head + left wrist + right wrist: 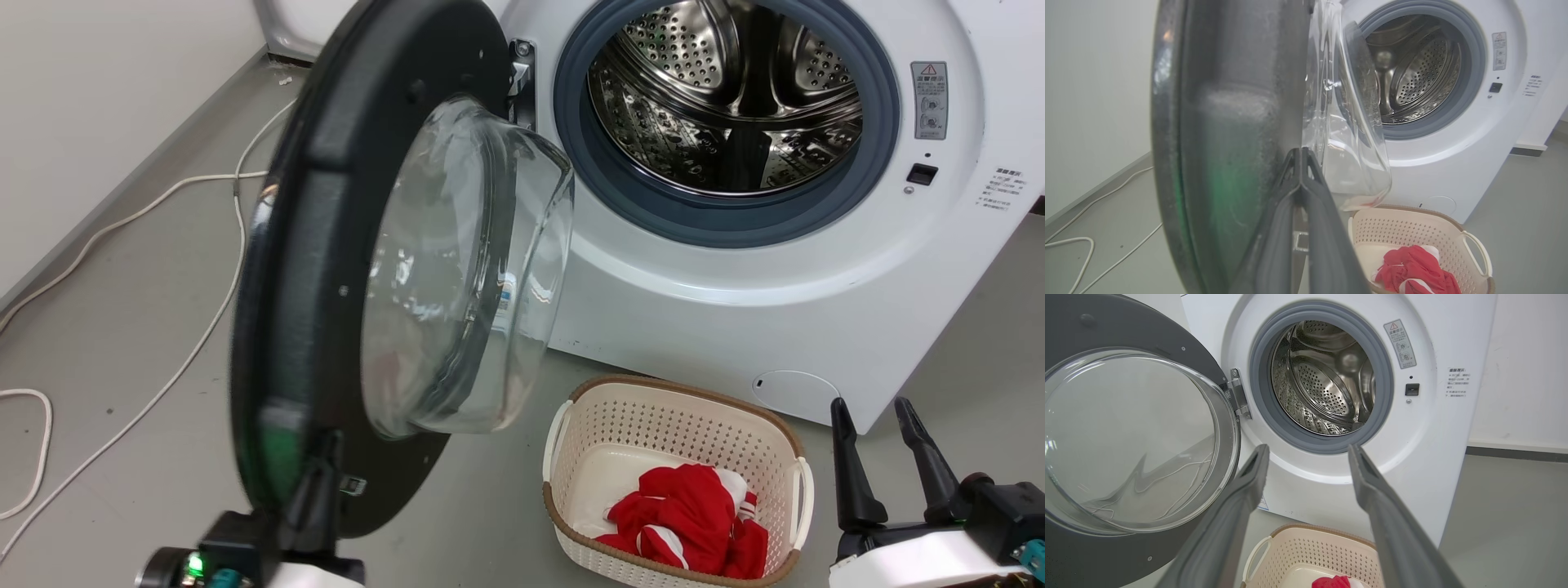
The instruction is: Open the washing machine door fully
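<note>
Washing machine door (310, 269) swung well out from the washing machine (735, 310), hung on a metal hinge (522, 73) at the left of the drum opening. Standing roughly square to the white front, over the floor (122, 327) at the left, with the free rim nearest. Clear glass bowl (465, 269) bulging rightward from the black ring.

Left tool (1300, 153) at the near lower rim of the door, on the inner side. Fingers closed tip to tip, nothing seen between them. Lying along the door's inner face; cannot tell for certain whether touching it.

Right tool (871, 408) at the near right, well apart from the door. Fingers spread wide and empty, pointing toward the machine's front.

Behind the door, steel drum (727, 90) fully exposed inside the grey gasket (882, 122). Round flap (796, 392) low on the front at the right.

On the floor just in front of the machine, a cream perforated basket (588, 433) with red cloth (686, 514) inside, between the door and the right tool. White cable (237, 175) trailing across the floor at the far left, beside the wall.
</note>
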Available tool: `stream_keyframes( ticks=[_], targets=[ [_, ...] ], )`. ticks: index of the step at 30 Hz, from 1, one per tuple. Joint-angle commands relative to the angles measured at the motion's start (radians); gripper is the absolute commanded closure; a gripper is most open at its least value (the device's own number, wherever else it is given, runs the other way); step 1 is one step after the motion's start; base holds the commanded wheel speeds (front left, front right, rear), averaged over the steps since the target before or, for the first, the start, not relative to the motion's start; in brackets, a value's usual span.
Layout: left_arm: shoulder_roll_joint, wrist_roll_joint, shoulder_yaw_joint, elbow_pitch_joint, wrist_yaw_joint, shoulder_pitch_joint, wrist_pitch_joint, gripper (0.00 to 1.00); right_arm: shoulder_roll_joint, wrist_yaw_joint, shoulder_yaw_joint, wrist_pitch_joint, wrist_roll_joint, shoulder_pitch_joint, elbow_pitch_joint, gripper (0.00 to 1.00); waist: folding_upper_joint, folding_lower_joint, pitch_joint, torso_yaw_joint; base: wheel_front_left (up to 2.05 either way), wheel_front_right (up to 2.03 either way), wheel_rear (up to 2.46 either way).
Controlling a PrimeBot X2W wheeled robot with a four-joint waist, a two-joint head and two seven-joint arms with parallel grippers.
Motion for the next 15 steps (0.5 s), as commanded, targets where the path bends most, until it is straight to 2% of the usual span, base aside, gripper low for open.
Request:
stream_keyframes(
  ticks=[1,7,15],
  targets=[
    [0.013,-0.013,0.030,0.026,0.003,-0.020,-0.009,1.00,0.002,-0.001,0.003,-0.004,0.000,-0.013,0.000,0.00,0.0000,0.0001,0.000,-0.001,0.00,0.00,0.00],
    [0.041,-0.073,0.131,0.173,-0.002,-0.076,-0.042,1.00,0.002,-0.001,0.008,0.012,-0.012,-0.008,-0.011,0.00,0.0000,0.0001,0.007,-0.023,0.00,0.00,0.00],
    [0.094,-0.113,0.246,0.351,-0.038,-0.226,-0.068,1.00,0.001,-0.001,0.006,0.040,-0.029,-0.032,-0.046,0.00,0.0000,0.0001,0.053,-0.055,0.00,0.00,0.00]
  ],
)
